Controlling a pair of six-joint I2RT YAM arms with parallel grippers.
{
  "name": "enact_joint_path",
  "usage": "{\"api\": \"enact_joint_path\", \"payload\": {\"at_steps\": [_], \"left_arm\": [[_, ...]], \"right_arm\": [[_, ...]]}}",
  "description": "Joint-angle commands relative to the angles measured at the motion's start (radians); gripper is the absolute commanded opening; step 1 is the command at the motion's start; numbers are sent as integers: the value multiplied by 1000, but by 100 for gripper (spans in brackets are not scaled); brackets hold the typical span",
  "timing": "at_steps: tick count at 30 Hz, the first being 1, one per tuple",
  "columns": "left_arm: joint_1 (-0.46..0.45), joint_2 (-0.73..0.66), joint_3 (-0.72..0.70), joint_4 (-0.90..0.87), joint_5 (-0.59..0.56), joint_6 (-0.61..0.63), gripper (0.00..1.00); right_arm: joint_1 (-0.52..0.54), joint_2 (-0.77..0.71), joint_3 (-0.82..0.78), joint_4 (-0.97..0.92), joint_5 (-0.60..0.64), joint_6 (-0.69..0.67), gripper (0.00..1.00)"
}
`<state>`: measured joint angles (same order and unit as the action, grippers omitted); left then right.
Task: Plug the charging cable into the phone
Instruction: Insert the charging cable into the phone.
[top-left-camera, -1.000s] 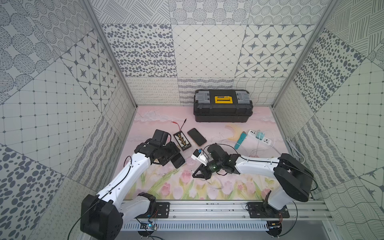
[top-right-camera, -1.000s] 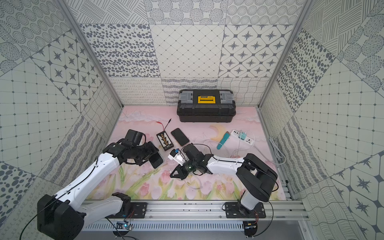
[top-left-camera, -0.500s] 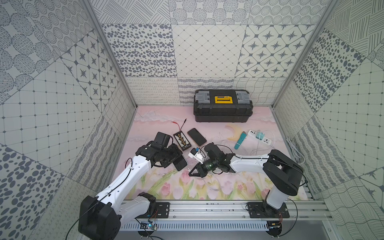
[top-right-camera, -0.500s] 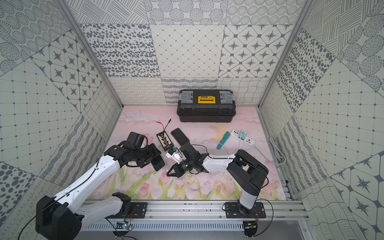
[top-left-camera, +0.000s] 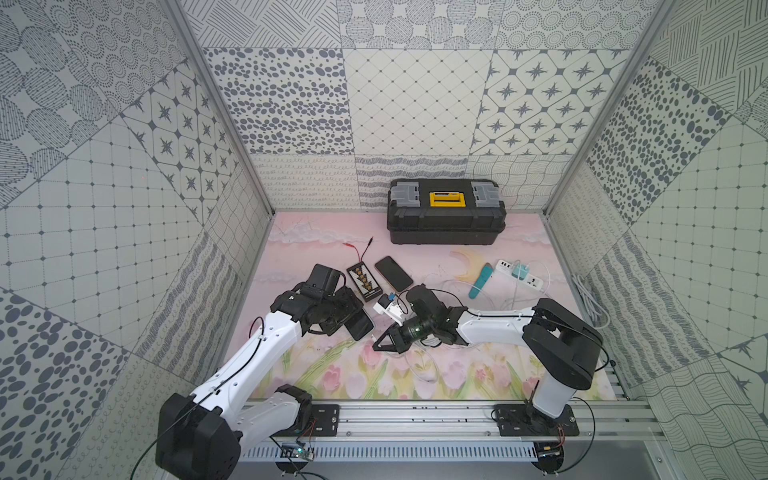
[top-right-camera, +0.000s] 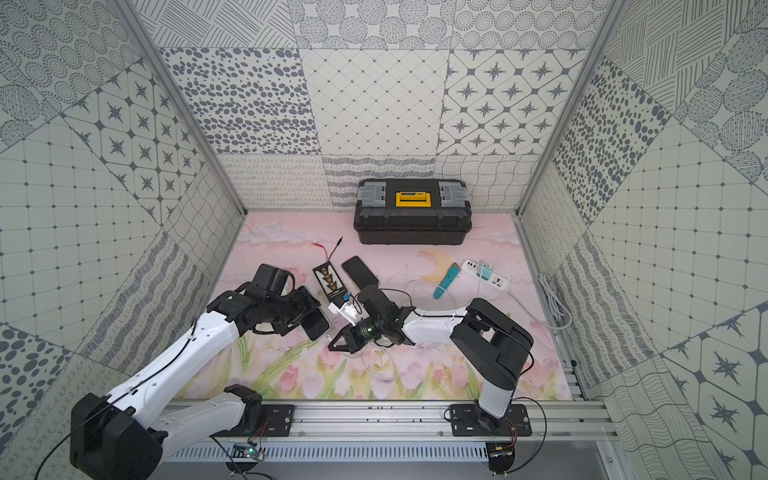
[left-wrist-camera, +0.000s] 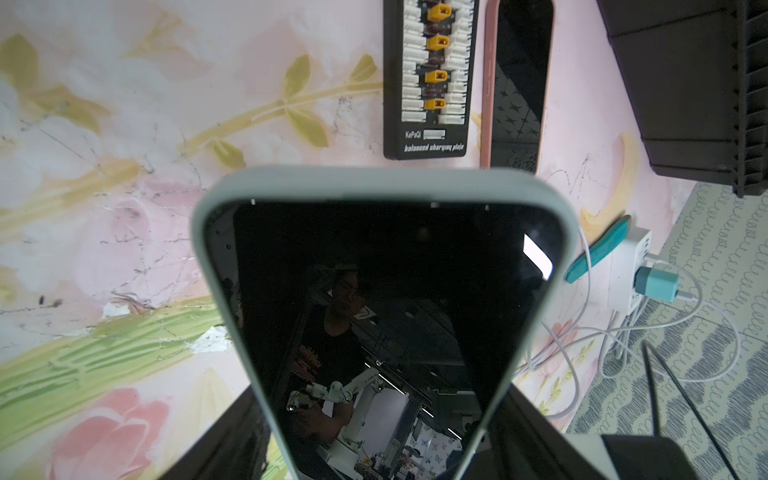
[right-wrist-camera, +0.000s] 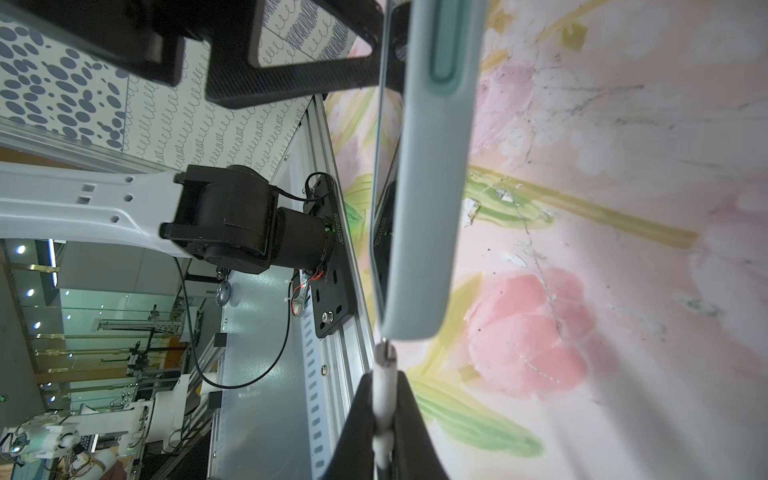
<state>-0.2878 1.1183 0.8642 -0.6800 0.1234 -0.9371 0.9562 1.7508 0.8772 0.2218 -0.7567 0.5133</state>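
Right gripper (right-wrist-camera: 383, 380): pinched shut on the white moulded plug (right-wrist-camera: 385, 359) of the thin white charging cable (right-wrist-camera: 380, 444), with the metal tip poking out past the fingertips and aimed straight ahead.
Left gripper (left-wrist-camera: 380, 415): jaws spread wide across the smartphone in a pale grey-green case (left-wrist-camera: 382, 270). It grips the long sides, and the dark screen faces its own wrist camera.
Phone, seen from the right gripper: dead ahead, seemingly held clear of the pink floral mat (right-wrist-camera: 623, 166), its short end turned towards the plug.
Gap: the tip is right at the end of the case. Touching or just short, I cannot tell, and both top views are too small to help.
Line-up: the tip seems to meet the end near the screen-side rim, not the middle. The port itself is hidden.
Step in hand: the final approach. By my reading the plug is presented to the phone but not yet seated.
Next move calls for: a slight sideways nudge towards the middle of that short end, keeping the plug in line with the phone's length. Then a slow, straight push while the left gripper braces against it.
Slack: the lead lies in loose loops behind the right gripper, so I judge it won't drag the plug off line.
Bystanders: a second dark phone in a pink case (top-left-camera: 394, 273) and a black balance charging plate (top-left-camera: 363, 282) lie beyond both grippers, clear of the work.
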Motion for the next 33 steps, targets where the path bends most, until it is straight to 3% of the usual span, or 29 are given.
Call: {"api": "enact_joint_path", "payload": {"at_steps": [1, 17, 33], "left_arm": [[-5, 0, 2, 60, -11, -36, 9], [-6, 11, 5, 56, -5, -34, 10], [-7, 3, -9, 54, 9, -30, 10]], "right_arm": [[9, 23, 23, 46, -12, 10, 0], [14, 54, 44, 102, -15, 55, 0], [13, 84, 69, 59, 2, 7, 0]]}}
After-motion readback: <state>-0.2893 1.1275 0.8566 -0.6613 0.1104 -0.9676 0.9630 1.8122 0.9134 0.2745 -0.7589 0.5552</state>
